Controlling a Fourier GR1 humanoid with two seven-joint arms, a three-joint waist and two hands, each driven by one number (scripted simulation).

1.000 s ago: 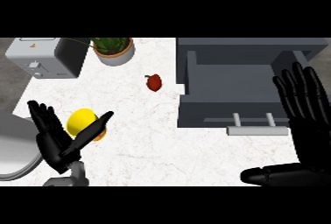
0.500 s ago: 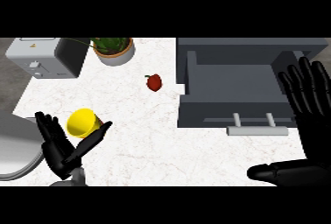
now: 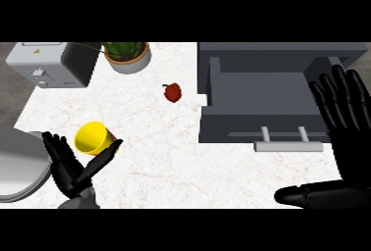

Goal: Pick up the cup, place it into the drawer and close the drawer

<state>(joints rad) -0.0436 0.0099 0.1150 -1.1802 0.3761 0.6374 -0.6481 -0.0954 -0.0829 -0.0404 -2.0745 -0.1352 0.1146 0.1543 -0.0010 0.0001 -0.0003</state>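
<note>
White marble counter (image 3: 167, 162) fills the view
Grey drawer (image 3: 261, 93) top right, pulled open, nothing in it; bar handle (image 3: 287, 146) on its front edge, facing the robot
Right hand (image 3: 351, 132) released: fingers straight and spread, overlapping the drawer's right side, thumb out sideways at lower right. Holds nothing
Grey rounded object (image 3: 18, 166) at lower left, cut by the view's edge; can't tell what it is
Grey toaster (image 3: 47, 63) top left corner
Left hand (image 3: 72, 169) lower left, also released: fingers straight and pointing up, thumb splayed right, grasping nothing. It's just below the cup; thumb tip close to the cup's lower right side, can't tell if touching
Potted plant (image 3: 129, 55) right of the toaster, at the back edge
Yellow cup (image 3: 92, 138) on the counter, left side, well apart from the drawer, inside showing
Small red fruit (image 3: 172, 92) near the drawer's left wall, not touching it
</note>
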